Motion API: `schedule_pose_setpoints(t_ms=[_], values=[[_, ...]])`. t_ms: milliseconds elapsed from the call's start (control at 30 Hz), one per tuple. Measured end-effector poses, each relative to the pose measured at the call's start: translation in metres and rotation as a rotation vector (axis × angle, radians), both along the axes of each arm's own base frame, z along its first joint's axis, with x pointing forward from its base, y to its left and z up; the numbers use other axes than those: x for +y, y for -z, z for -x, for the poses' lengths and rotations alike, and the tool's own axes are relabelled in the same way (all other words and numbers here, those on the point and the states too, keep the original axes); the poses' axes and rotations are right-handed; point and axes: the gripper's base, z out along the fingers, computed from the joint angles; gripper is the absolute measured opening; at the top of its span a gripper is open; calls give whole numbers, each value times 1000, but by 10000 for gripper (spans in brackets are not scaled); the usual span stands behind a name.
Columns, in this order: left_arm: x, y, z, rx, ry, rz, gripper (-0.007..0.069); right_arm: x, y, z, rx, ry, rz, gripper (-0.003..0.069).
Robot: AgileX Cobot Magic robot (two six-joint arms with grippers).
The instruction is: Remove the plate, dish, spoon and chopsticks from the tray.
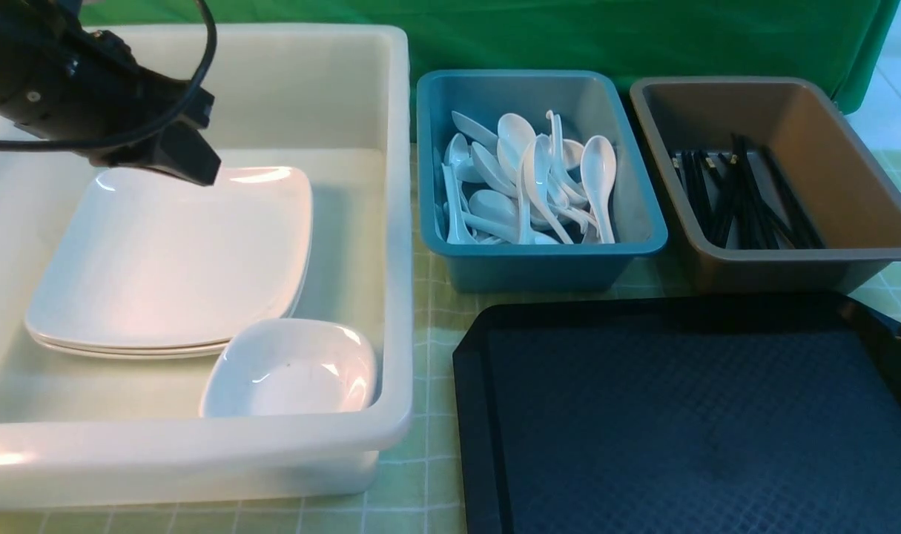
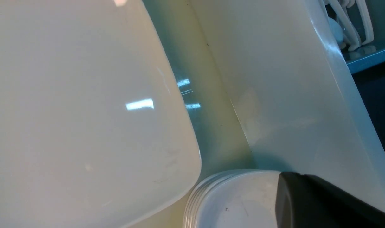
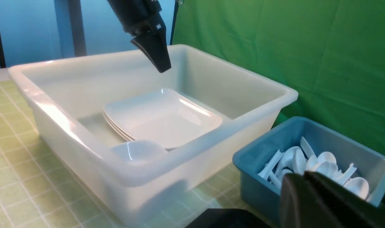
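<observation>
Left arm (image 1: pixel 57 89): matte black housing with a small round screw on its side and a black cable looping over it — visible above the white tub (image 1: pixel 391 222). Left gripper (image 1: pixel 198 167): black, tapering to a blunt wedge. Right gripper (image 3: pixel 309 196): black, smooth-edged — largely out of frame.

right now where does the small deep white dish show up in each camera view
Front view: the small deep glossy white dish sits in the near right corner of the big white plastic tub, overlapping the stacked plates' edge.
Left wrist view: its ribbed rim shows at the bottom edge, beside the black gripper.
Right wrist view: it sits just behind the tub's near wall.
Shared landmark: the top large flat white plate.
</observation>
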Motion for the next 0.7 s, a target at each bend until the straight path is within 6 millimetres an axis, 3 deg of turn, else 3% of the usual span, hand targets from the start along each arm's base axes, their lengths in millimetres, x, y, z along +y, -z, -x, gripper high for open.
schedule_pose_setpoints(t_ms=[167, 433, 567, 700], values=[[-1, -5, 6, 0, 12, 1, -10, 0, 0, 0, -2, 0, 0, 29], [-3, -83, 74, -224, 4, 20, -10, 0, 0, 0, -2, 0, 0, 56], [-4, -109, 108, -334, 3, 8, -10, 1, 0, 0, 18, -5, -12, 73], [-2, -125, 138, -403, 3, -27, -10, 4, 3, 4, 179, -47, -117, 85]])
